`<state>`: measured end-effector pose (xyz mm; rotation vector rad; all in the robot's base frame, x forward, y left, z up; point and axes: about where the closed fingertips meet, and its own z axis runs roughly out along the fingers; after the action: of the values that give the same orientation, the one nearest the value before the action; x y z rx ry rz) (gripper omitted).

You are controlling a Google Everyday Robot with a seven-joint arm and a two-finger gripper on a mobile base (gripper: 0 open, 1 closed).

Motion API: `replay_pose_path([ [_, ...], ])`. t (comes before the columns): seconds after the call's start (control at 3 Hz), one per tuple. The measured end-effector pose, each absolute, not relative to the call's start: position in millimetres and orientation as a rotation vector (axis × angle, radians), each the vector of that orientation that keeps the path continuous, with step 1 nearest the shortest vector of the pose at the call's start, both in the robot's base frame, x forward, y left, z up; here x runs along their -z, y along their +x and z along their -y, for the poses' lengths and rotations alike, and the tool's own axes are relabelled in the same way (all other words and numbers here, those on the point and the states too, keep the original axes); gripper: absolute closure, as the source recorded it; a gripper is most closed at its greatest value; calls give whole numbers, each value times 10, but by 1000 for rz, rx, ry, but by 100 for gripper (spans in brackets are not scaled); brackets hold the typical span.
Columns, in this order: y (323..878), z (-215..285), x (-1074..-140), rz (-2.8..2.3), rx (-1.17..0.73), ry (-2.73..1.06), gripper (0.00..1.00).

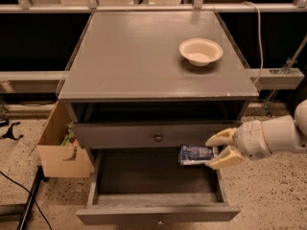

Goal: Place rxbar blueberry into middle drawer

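We see the cream-coloured two-finger gripper (211,153) reaching in from 3 o'clock, at the end of a thick white arm (276,137) that leaves the picture at the right edge. Its two tan fingers (221,138) are spread only as far as the bar's thickness, one above and one below, and they pinch the right end of the rxbar blueberry (194,155), a small flat rectangular snack bar in a dark blue wrapper with white print. The bar lies roughly level and points toward 9 o'clock from the gripper.

The bar is over the back right part of the middle drawer (144,178), a wide shallow grey wooden tray pulled well out of the grey wooden cabinet (134,56) toward 6 o'clock, with a plain front panel and a small knob at its lower edge. We cannot tell whether the bar touches the drawer floor or hangs just above it.

Directly above the bar, at its 12 o'clock, is the grey front of the upper drawer (120,135), with a round knob at its middle. On the cabinet top, toward 3 o'clock from its centre, sits a round cream-white bowl (200,51), well apart from the gripper.

At 9 o'clock from the open drawer an open brown cardboard box (60,153) stands on the speckled floor (264,200), just beside the cabinet. A white cable (259,32) hangs at the cabinet's 3 o'clock side.
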<state>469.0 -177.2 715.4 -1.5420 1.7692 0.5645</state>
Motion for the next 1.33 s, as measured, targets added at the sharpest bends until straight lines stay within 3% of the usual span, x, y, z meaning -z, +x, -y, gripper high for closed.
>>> replay_pose_path([
  [1.33,4686,1659,-6208,-1766,-572,-1624,100],
])
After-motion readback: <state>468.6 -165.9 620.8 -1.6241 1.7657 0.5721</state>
